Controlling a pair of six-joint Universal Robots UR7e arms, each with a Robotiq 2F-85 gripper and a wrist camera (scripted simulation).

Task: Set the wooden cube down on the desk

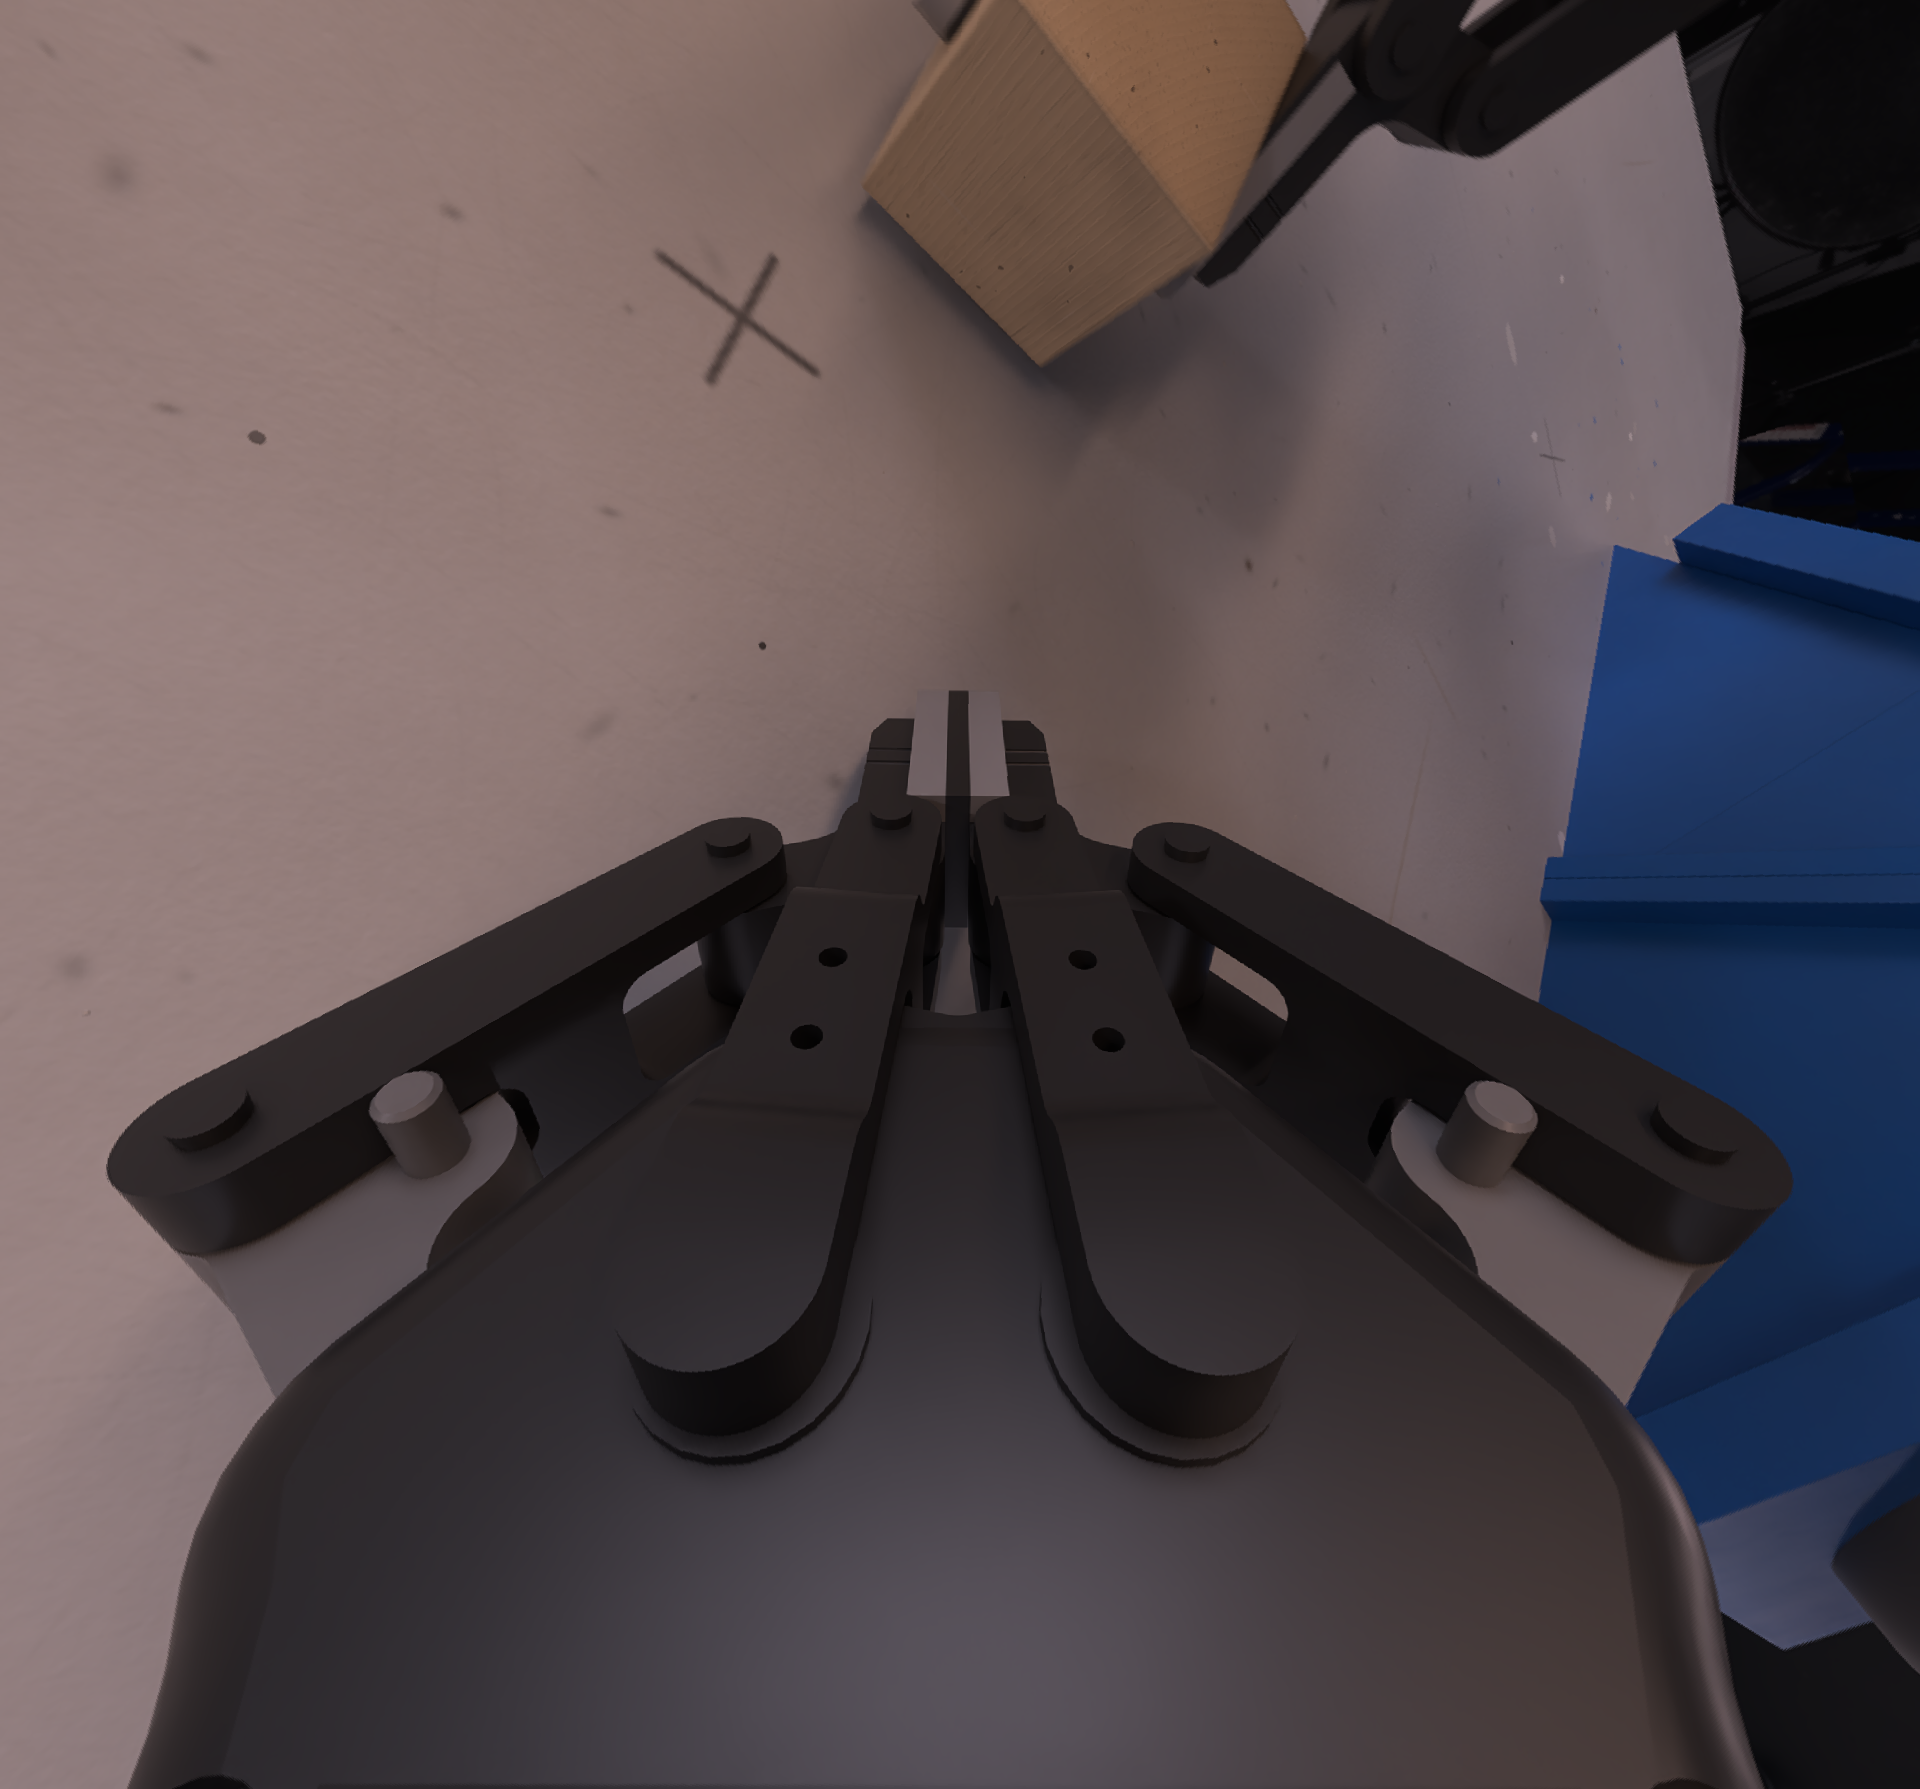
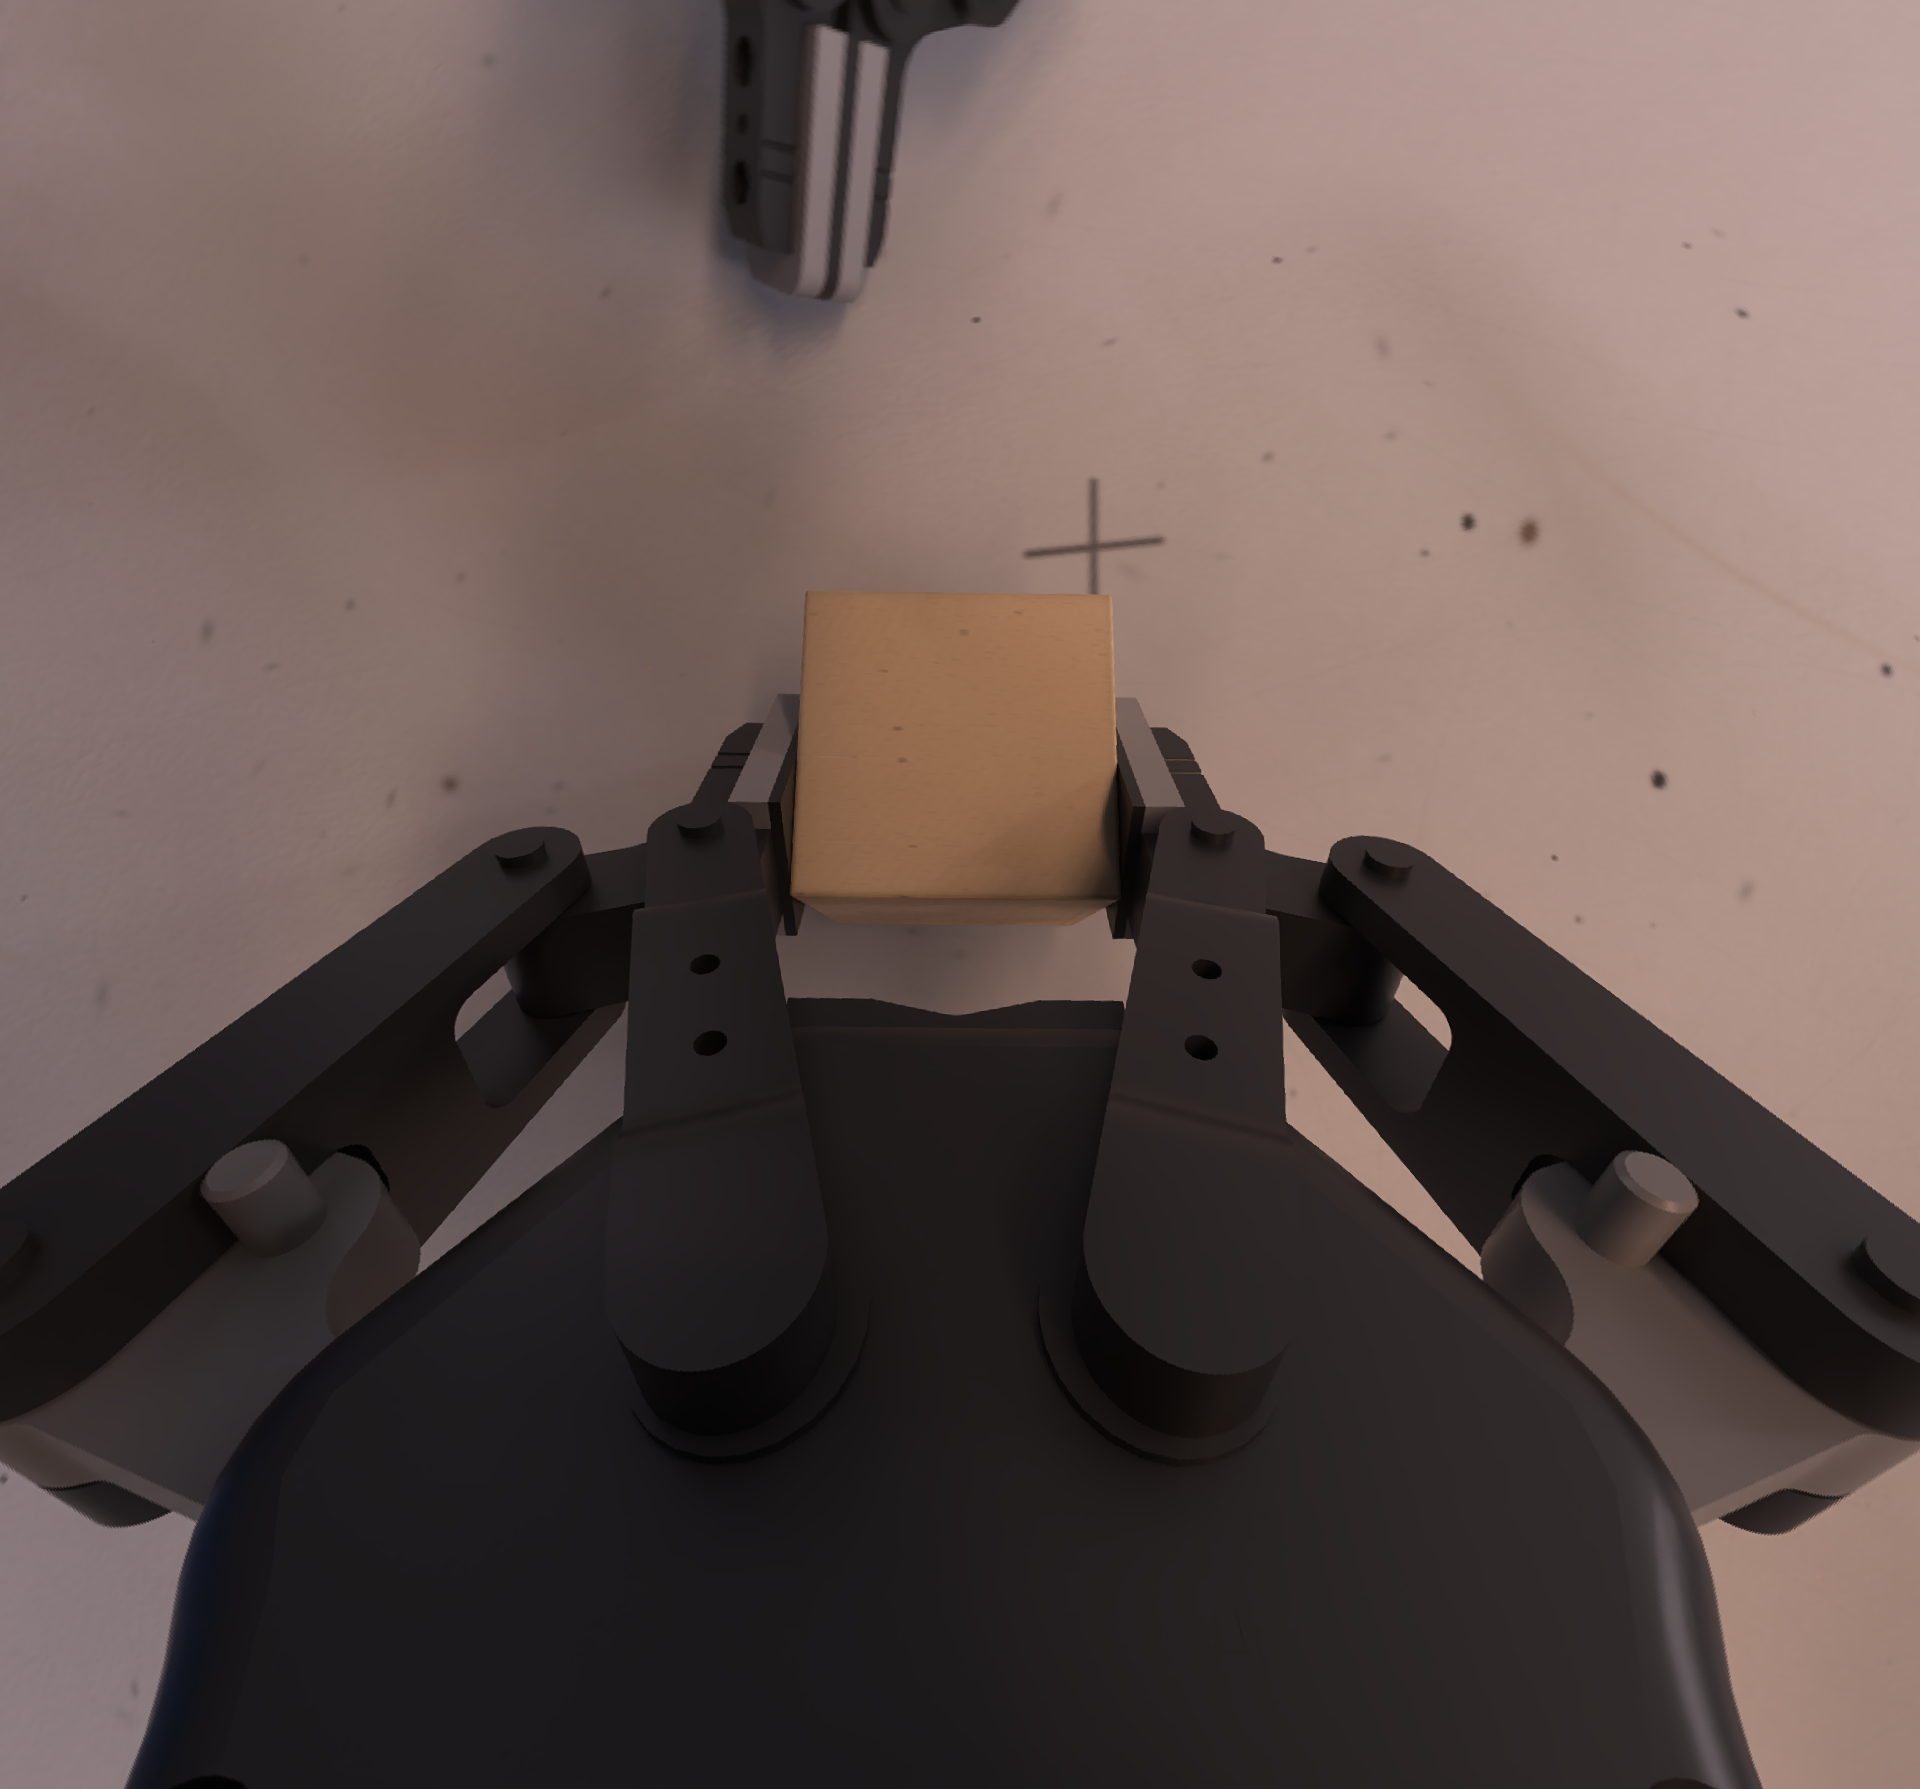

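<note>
Wooden cube [image 2: 951, 752] is sitting between the two fingers of the right gripper [image 2: 951, 783], whose pads are pressing against its left and right faces, so this gripper is holding the block. In the right wrist view the cube is filling the gap between the fingers and is sticking out past their tips toward the pale desk [image 2: 1455, 389]. Whether its lower face is touching the desk cannot be told from these views; in the left wrist view a soft, blurred shadow is lying to the right of its lower corner [image 1: 1081, 129].

Just beyond the cube, a thin pencilled cross [image 2: 1093, 542] is marking the desk, with part of it hiding behind the block's far edge. In the left wrist view the same cross [image 1: 740, 316] is lying just beside the cube.

Farther out, the left gripper [image 1: 957, 742] is hanging over bare desk with its grey pads brought together, only a thin dark line showing between them, and nothing between them. The right wrist view is showing it [image 2: 831, 181] well apart from the cube, pointing down toward the desk.

To one side of the left gripper, a blue box [image 1: 1745, 908] is standing on the desk, near its edge.
</note>
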